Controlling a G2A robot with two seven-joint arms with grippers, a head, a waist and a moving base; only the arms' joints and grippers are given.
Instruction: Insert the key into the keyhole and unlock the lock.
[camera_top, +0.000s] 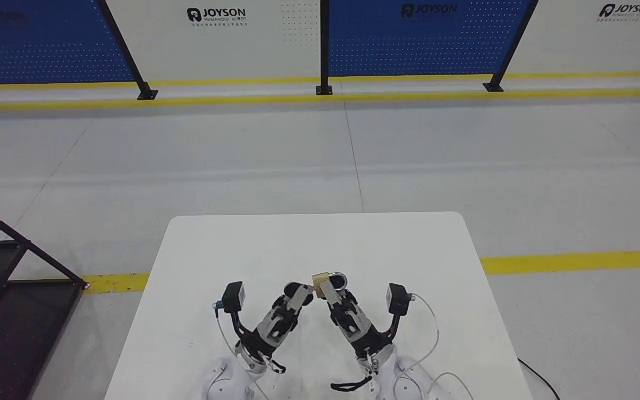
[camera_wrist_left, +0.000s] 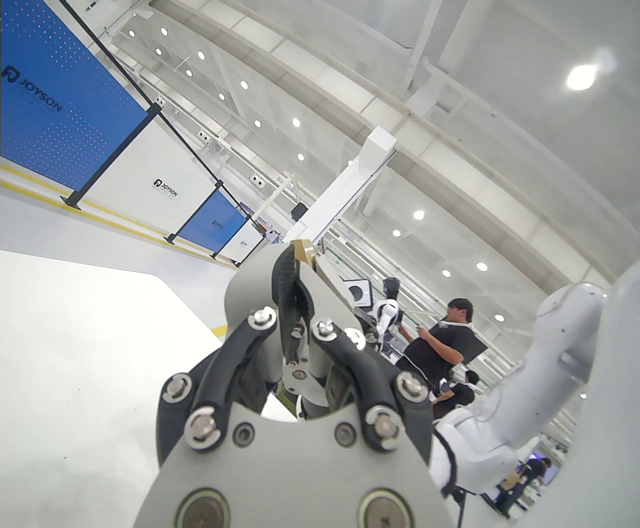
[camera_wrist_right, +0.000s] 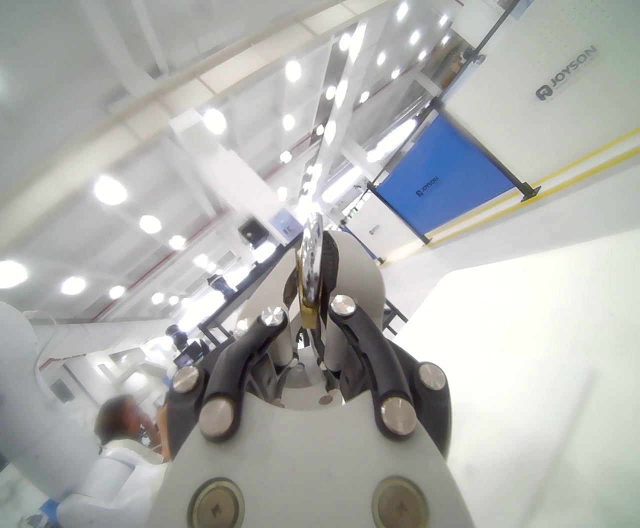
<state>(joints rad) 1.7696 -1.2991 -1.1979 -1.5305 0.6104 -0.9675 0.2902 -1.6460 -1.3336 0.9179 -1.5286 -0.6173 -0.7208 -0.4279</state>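
Brass lock (camera_wrist_right: 310, 267) clamped in right gripper (camera_top: 337, 292); left gripper (camera_wrist_left: 298, 262) pinched on key (camera_wrist_left: 301, 248), aimed across at lock, tips nearly meeting.

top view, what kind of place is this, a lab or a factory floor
Probably an industrial hall or robot test area: blue and white partition panels on stands, yellow lines painted on a grey floor, and, in the left wrist view, a high ceiling with rows of round lights.
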